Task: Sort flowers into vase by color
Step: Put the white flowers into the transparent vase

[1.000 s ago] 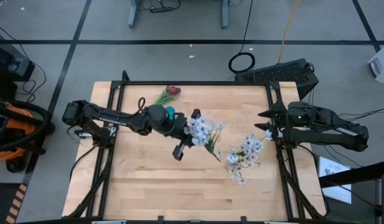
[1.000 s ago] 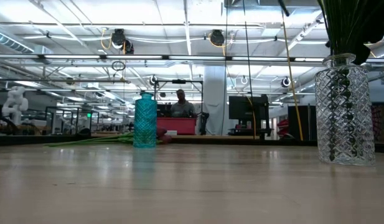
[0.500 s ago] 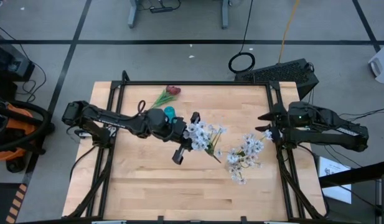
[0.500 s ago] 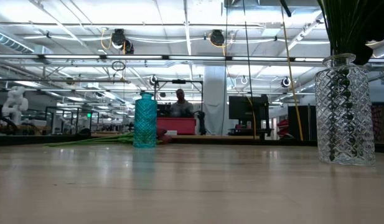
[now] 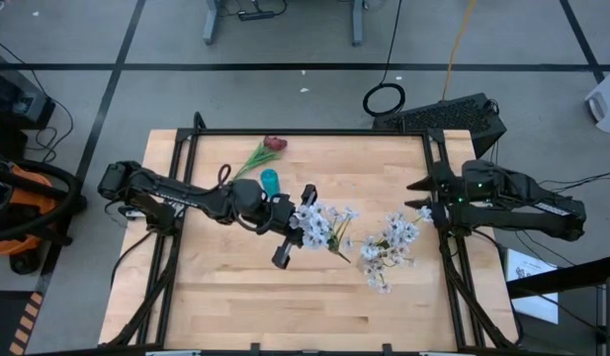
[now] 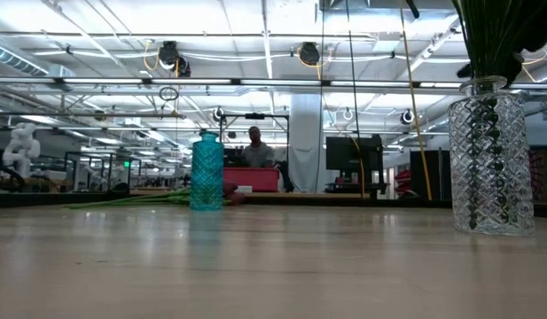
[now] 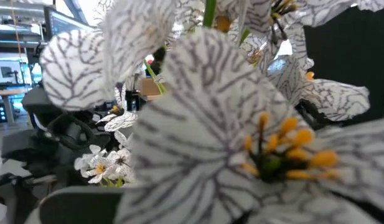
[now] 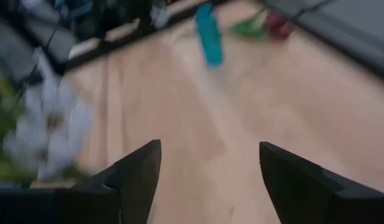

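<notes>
My left gripper [image 5: 297,223] hovers over the table's middle, shut on a spray of white flowers [image 5: 320,225]; its blossoms [image 7: 241,124] fill the left wrist view. A teal vase [image 5: 270,180] stands just beyond it, also seen in the low view [image 6: 207,171]. A red flower [image 5: 274,145] lies on its side near the far edge. More white flowers [image 5: 389,245] stand in a clear glass vase [image 6: 490,155] at the right. My right gripper [image 5: 424,199] is closing, still part open, at the right edge, nothing between its fingers [image 8: 139,174]. My left gripper holds the white spray close behind its blossoms [image 5: 306,223], coming level from the table's left. The blossoms hide the fingers in the wrist view, so the kind of hold does not show. The spray is lifted clear, its green stem [image 5: 340,247] pointing toward the near right.
Bare wooden tabletop [image 5: 235,297] stretches along the near side. A dark frame [image 5: 305,133] borders the table. A person [image 6: 258,146] sits in the room far behind it.
My left gripper has carried the white spray a little toward the table's near edge, away from the teal vase, which now shows fully in the high view. The spray stays lifted clear.
</notes>
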You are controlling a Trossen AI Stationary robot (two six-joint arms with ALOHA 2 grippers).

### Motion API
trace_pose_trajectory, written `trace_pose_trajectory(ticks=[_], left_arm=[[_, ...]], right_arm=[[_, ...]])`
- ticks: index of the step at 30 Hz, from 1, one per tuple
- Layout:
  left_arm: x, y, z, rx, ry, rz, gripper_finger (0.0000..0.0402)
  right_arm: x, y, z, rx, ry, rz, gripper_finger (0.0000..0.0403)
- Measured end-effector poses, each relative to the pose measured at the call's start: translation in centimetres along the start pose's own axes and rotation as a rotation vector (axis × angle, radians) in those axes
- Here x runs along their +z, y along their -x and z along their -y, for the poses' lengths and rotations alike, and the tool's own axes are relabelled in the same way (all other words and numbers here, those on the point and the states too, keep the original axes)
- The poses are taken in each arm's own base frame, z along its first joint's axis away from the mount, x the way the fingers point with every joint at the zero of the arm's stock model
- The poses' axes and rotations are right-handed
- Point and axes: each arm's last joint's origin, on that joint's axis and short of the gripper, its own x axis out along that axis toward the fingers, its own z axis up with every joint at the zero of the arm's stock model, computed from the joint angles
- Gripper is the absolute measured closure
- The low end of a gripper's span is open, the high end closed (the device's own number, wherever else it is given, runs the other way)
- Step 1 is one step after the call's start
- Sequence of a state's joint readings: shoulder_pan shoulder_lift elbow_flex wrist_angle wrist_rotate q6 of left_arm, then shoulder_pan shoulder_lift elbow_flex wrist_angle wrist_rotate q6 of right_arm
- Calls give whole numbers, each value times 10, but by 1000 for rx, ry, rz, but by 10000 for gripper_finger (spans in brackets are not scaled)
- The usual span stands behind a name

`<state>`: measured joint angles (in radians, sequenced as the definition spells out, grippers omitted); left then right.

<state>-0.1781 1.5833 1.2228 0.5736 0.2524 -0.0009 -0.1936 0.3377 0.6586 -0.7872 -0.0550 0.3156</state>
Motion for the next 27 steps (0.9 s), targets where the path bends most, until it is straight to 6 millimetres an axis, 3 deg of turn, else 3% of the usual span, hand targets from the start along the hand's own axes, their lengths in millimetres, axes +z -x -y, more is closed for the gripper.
trace_pose_trajectory(ticks=[4, 8, 10, 16, 27], left_arm=[[0, 0, 0, 5, -8, 0, 381], [-1, 0, -1, 22, -8, -7, 381], [-1, 0, -1, 24, -11, -7, 381], [-1, -4, 0, 115, -66, 34, 381], [-35, -20, -5, 192, -33, 26, 381]], right_arm=[[14, 4, -1, -99, 34, 123, 161], [28, 3, -8, -8, 148, 203, 184], [32, 0, -11, 52, 182, 213, 196], [33, -11, -9, 2, 213, 164, 222], [35, -14, -9, -27, 212, 165, 232]])
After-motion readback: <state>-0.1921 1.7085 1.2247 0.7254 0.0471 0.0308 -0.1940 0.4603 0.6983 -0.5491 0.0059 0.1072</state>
